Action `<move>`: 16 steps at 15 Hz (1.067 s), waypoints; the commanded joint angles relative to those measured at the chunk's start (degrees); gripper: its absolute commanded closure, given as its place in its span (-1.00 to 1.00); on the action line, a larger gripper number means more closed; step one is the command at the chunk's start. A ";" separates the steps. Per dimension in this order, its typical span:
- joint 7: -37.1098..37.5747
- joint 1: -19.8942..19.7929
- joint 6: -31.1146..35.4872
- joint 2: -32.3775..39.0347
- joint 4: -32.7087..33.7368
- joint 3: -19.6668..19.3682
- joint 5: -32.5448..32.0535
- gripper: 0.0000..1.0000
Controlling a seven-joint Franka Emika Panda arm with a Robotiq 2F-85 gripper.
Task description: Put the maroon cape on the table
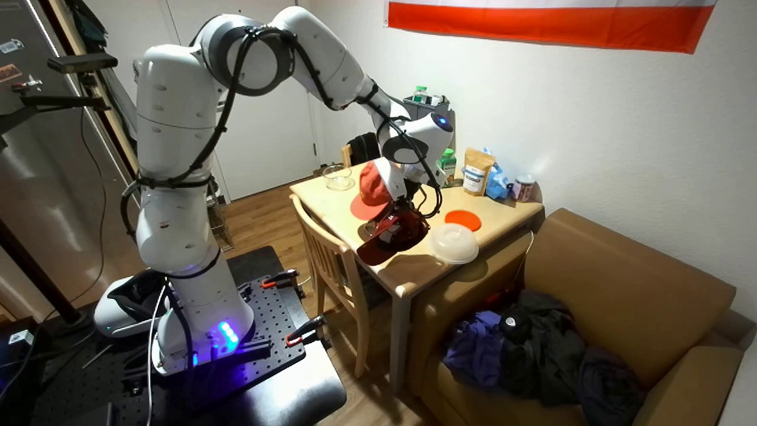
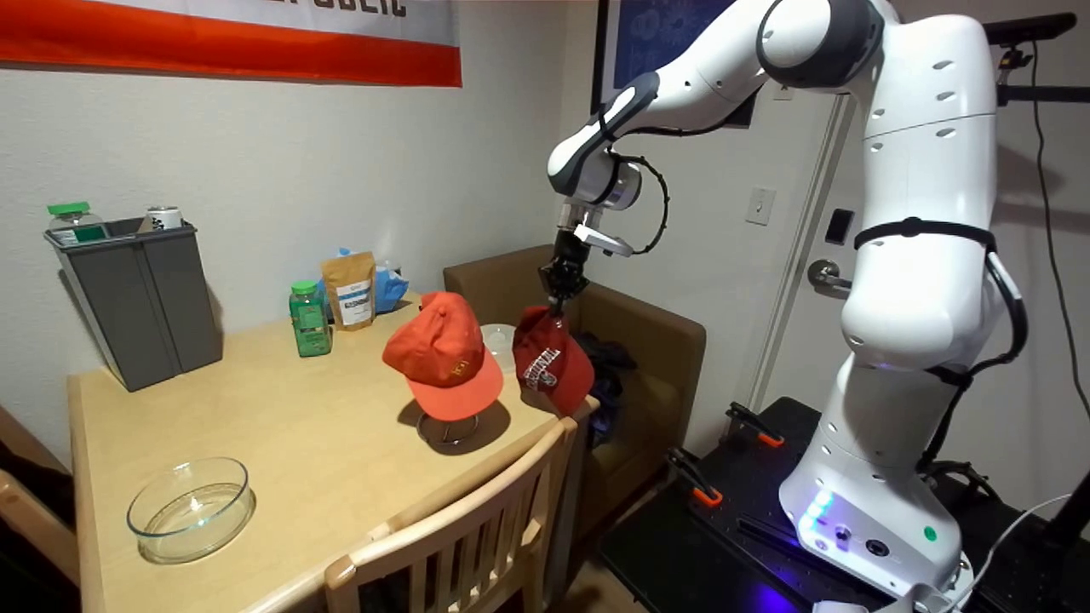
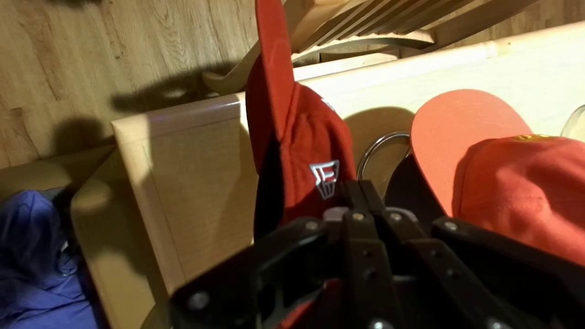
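Note:
The maroon cap (image 1: 381,244) hangs from my gripper (image 1: 408,204) over the near corner of the wooden table (image 1: 319,189). In an exterior view the cap (image 2: 549,362) hangs tilted with its brim downward and white lettering on its front. The gripper (image 2: 558,305) is above it there, with the cap's upper edge at the fingertips. In the wrist view the fingers (image 3: 363,185) are together at the edge of the cap (image 3: 315,141), and the table corner (image 3: 196,183) lies below. The pinched fabric is mostly hidden by the fingers. Whether the cap touches the tabletop is hard to tell.
An orange-red cap (image 2: 447,349) sits on a wire stand (image 2: 444,432) beside the held cap. A translucent bowl (image 1: 454,242), an orange disc (image 1: 463,220) and a glass dish (image 2: 192,511) are on the table. A chair (image 1: 331,254) and a couch (image 1: 627,284) adjoin it.

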 commanded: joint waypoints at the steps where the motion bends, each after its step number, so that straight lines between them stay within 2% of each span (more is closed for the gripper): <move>1: -1.99 -2.21 -3.76 2.12 3.62 0.90 1.87 0.99; 10: -2.76 -4.71 -9.17 7.95 9.94 0.90 2.18 0.99; 16: -2.01 -5.59 -8.05 11.40 9.78 0.88 1.30 0.99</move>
